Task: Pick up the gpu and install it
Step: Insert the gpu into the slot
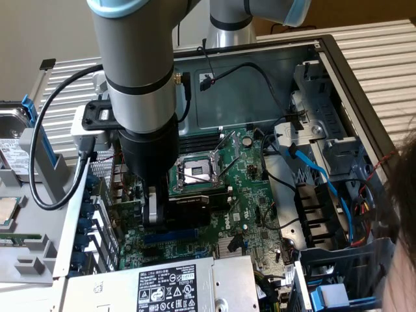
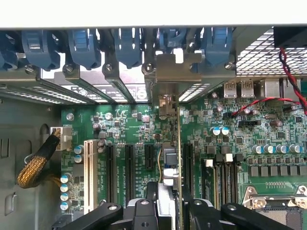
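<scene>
Green board seen edge-on, the gpu (image 2: 179, 143) stands upright over the motherboard (image 2: 268, 139), among its black expansion slots (image 2: 128, 167). I cannot tell whether it is seated in one. Its metal bracket (image 2: 175, 67) reaches the rear wall of the case, just under a row of blue clips (image 2: 84, 45). The claw (image 2: 172, 213) is clamped on the card, one dark finger on each face. In the exterior view the arm (image 1: 140, 78) comes down beside the CPU socket (image 1: 195, 170), with the grey power supply (image 1: 169, 286) near it and a blue cable (image 1: 312, 169) towards the exterior view's right.
</scene>
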Controlling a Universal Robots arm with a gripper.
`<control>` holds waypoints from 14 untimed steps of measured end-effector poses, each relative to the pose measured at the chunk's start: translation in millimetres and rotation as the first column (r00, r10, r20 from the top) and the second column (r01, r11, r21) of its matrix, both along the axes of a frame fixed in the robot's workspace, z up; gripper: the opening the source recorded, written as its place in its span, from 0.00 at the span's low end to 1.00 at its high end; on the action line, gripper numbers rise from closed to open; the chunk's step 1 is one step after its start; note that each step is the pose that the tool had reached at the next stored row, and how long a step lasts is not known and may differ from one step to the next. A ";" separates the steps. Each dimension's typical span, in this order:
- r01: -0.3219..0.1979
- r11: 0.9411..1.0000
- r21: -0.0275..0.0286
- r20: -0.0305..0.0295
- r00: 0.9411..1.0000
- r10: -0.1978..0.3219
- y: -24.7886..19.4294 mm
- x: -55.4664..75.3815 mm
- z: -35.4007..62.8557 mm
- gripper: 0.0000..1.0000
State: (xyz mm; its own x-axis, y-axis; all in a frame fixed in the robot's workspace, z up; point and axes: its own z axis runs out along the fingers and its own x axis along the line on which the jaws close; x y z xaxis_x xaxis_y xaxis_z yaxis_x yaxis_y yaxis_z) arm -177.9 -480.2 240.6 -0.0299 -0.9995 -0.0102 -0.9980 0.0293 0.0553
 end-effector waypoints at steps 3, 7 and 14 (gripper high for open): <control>-0.004 1.000 0.000 0.002 1.000 0.004 0.0 -0.1 0.0 0.29; -0.005 1.000 0.000 0.002 1.000 0.005 0.0 -0.2 0.0 0.29; -0.005 1.000 0.000 0.008 1.000 0.005 0.0 -2.3 -3.6 0.29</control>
